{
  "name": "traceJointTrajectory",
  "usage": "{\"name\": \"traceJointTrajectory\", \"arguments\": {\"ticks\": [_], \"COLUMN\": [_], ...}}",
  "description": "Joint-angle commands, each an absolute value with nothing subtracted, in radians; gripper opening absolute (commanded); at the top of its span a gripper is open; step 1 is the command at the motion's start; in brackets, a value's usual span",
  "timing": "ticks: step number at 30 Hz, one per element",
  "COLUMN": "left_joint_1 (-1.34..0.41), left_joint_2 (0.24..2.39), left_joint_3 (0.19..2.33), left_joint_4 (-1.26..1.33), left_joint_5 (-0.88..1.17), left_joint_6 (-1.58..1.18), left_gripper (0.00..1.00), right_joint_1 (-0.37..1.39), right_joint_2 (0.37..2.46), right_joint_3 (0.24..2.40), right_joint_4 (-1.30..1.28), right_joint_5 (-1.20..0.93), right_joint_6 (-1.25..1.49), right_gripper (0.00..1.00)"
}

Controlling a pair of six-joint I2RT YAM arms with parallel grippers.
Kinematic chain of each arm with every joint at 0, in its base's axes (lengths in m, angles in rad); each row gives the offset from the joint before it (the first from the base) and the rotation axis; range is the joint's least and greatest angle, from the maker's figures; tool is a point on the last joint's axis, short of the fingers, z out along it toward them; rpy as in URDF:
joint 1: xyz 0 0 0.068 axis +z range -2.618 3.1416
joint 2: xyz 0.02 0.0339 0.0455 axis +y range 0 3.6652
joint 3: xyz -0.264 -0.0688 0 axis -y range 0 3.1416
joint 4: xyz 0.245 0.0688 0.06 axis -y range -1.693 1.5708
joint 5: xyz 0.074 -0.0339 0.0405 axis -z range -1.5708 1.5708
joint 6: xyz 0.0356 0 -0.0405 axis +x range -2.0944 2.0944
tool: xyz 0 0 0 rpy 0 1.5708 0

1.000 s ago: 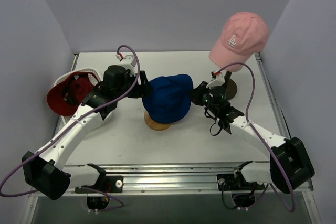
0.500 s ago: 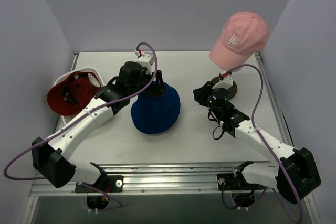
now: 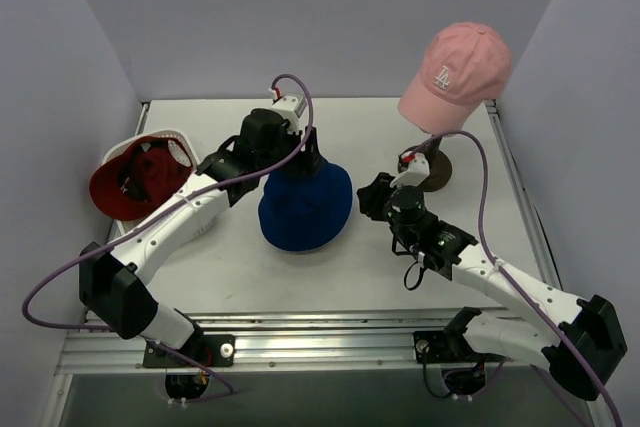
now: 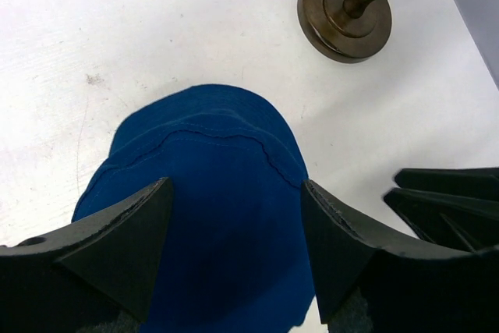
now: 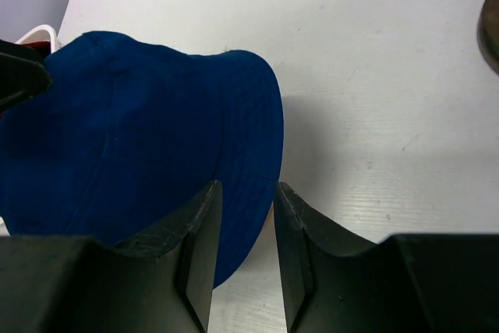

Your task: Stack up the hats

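Over at the left edge of the overhead view, a red cap (image 3: pixel 128 185) lies upside down in a white basket (image 3: pixel 170 134). Just right of it, the left gripper (image 4: pixel 235 189) comes down on the blue bucket hat (image 3: pixel 305 209) at the centre of the table (image 3: pixel 350 277). Its jaws are spread wide, one finger pressed to each side of the crown. Next along, just beside the hat's right brim, sits the right gripper (image 5: pixel 245 189). Its jaws are only a narrow gap apart and there's nothing between them. In the upper right, a pink cap (image 3: pixel 457 72) with a white LA logo perches high on a stand with a round brown base (image 3: pixel 437 169).
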State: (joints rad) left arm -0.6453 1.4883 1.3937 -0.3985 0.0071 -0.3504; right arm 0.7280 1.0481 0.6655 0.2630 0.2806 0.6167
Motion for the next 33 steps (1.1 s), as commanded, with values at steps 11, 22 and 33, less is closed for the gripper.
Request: {"name": "traceJointTrajectory", "arguments": {"ticks": [11, 22, 33], "left_joint_1": [-0.644, -0.605, -0.099], "left_joint_2": [1.611, 1.511, 1.325], "left_joint_3": [1.494, 1.664, 1.56], "left_joint_4": [-0.446, -0.632, -0.674], "left_joint_5": [-0.055, -0.159, -0.059], "left_joint_6": [-0.337, -0.318, -0.425], "left_gripper": [0.75, 0.8, 0.8], "right_joint_1": [0.793, 0.792, 0.792], "right_joint_2": [0.91, 0.948, 0.853], "right_joint_3": [1.076, 1.416, 1.289], "right_joint_4": [-0.13, -0.227, -0.177], "right_joint_5": [0.459, 0.509, 0.49], "right_joint_6": [0.427, 0.301, 0.261], "right_gripper": [0.31, 0.36, 0.36]}}
